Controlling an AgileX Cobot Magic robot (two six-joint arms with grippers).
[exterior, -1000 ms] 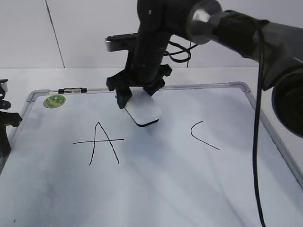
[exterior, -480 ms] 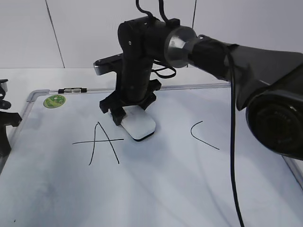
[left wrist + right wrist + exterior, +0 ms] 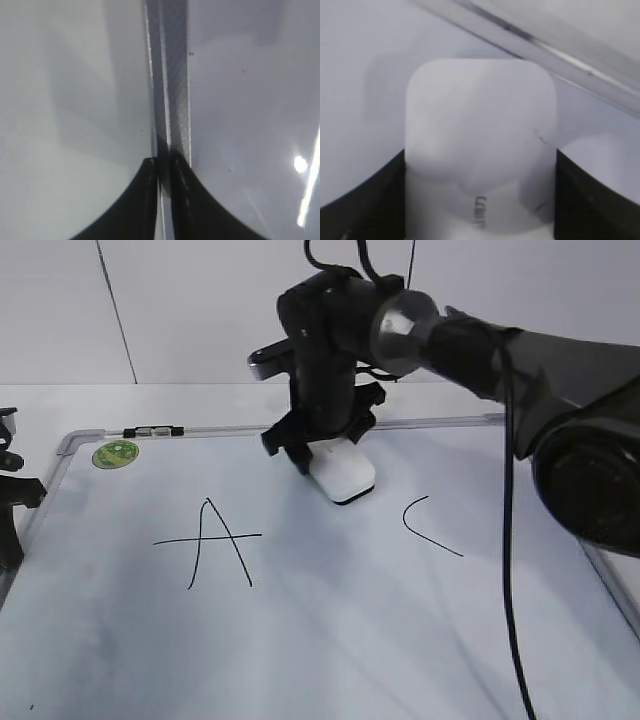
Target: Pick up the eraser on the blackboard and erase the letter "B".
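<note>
My right gripper (image 3: 328, 448) is clamped on the eraser (image 3: 343, 475), one finger against each long side, as the right wrist view shows with the white block (image 3: 480, 145) filling the gap between my dark fingers (image 3: 362, 200). The eraser sits flat with its dark underside on the whiteboard (image 3: 300, 640), just below the board's top frame rail and between the "A" (image 3: 212, 542) and the "C" (image 3: 428, 526), nearer the "C". No letter "B" is visible on the board surface between those two letters. A round green magnet (image 3: 115, 453) sits near the board's top left corner, well apart from the eraser. My left gripper (image 3: 165, 165) rests at the board's left edge, its fingers drawn close together over the metal frame (image 3: 175, 100), with nothing between them.
</note>
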